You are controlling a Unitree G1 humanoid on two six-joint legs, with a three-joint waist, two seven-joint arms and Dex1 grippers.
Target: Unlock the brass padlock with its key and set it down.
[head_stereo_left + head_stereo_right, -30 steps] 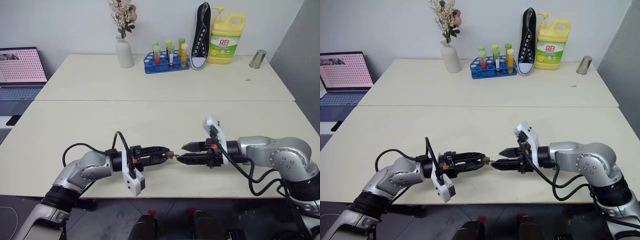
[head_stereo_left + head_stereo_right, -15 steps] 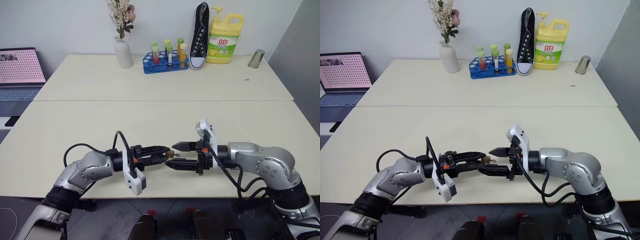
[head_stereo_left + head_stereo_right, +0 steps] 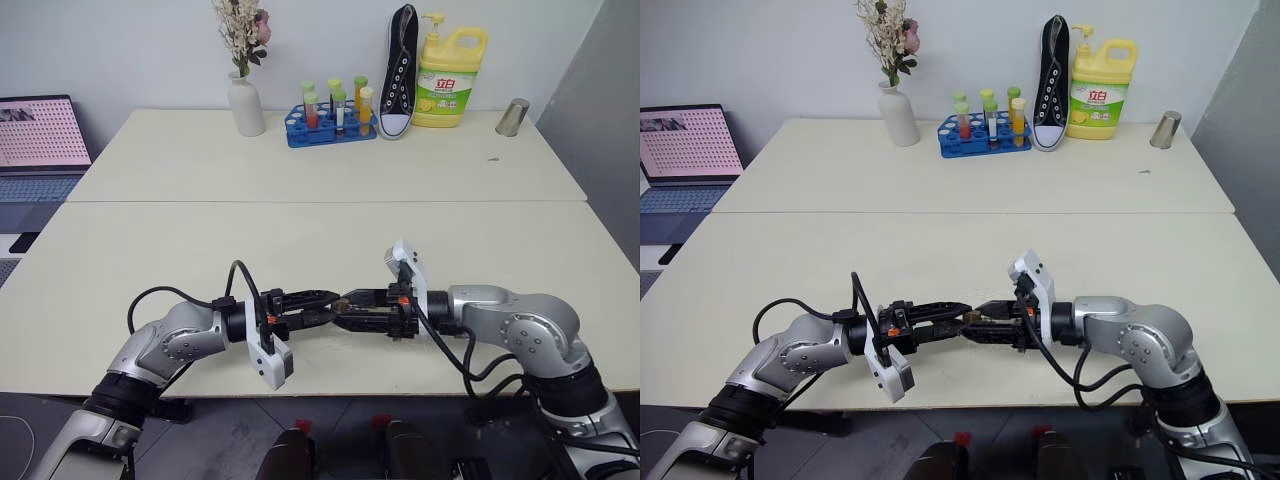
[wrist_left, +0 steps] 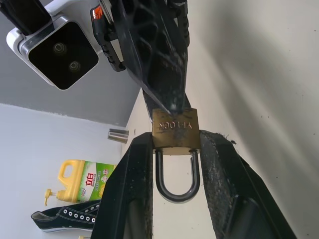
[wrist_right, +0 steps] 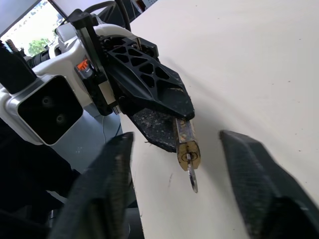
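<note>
While the left gripper (image 4: 175,149) clamps the brass padlock (image 4: 175,127) above the table's (image 3: 300,240) front edge, the right gripper's (image 5: 174,159) fingers stand apart around the key (image 5: 192,182).

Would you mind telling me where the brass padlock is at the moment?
The brass padlock is clamped between the left gripper fingertips above the table's near edge, with the right gripper right against it.

Cream table (image 3: 300,240) with vase (image 3: 247,105), tube rack (image 3: 330,128), shoe (image 3: 401,70), detergent bottle (image 3: 449,78), cup (image 3: 515,117).
</note>
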